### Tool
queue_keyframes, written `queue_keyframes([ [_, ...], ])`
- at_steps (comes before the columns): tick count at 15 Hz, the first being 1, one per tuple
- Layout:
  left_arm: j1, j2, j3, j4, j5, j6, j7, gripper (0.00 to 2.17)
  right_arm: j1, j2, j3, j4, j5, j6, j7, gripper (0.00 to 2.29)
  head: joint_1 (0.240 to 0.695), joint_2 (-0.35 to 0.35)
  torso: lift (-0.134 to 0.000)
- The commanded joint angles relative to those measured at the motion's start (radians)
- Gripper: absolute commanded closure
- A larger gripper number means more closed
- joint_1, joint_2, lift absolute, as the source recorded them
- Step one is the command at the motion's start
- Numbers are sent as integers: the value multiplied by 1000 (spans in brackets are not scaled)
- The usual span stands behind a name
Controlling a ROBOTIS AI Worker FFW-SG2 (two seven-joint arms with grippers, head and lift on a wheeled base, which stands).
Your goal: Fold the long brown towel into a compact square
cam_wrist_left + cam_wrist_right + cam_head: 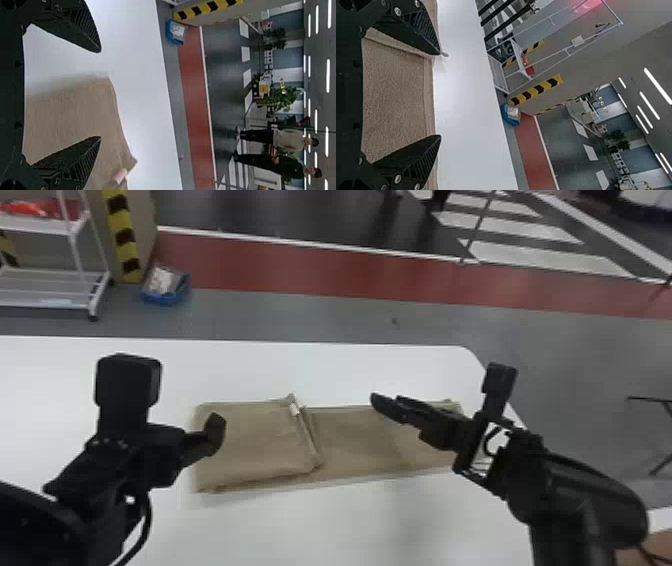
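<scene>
one white table [350, 375]; one brown towel [360, 440], partly folded; two open handsone table [350, 375]; one part-folded towel [360, 440]; one left hand [214, 432]; one right hand [389, 404]

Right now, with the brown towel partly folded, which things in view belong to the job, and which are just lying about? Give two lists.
Part of the job:
- brown towel, on the table
- white table
- left tool, open
- right tool, open

Just lying about:
- blue bin, on the floor
- white rack
- red things on the rack
</scene>
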Motion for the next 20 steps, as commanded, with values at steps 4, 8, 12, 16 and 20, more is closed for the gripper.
queue_keyframes([
  [4, 50, 94, 201, -9, 81, -29, -38, 29, -46, 73, 119, -97, 88, 253, -27, 292, 695, -59, -125],
  [8, 58, 96, 203, 7, 77, -29, -60, 36, -36, 89, 212, -106, 158, 281, -56, 380, 695, 55, -125],
  [12, 75, 94, 196, 21, 73, -57, -84, 36, -38, 89, 266, -85, 204, 262, -78, 502, 695, 81, -125],
  [16, 89, 96, 207, 16, 71, -60, -89, 36, -55, 89, 316, -22, 257, 232, -81, 502, 695, 89, -125],
  [20, 106, 105, 226, 13, 73, -81, -98, 36, -72, 89, 339, 13, 280, 229, -90, 508, 695, 108, -125],
])
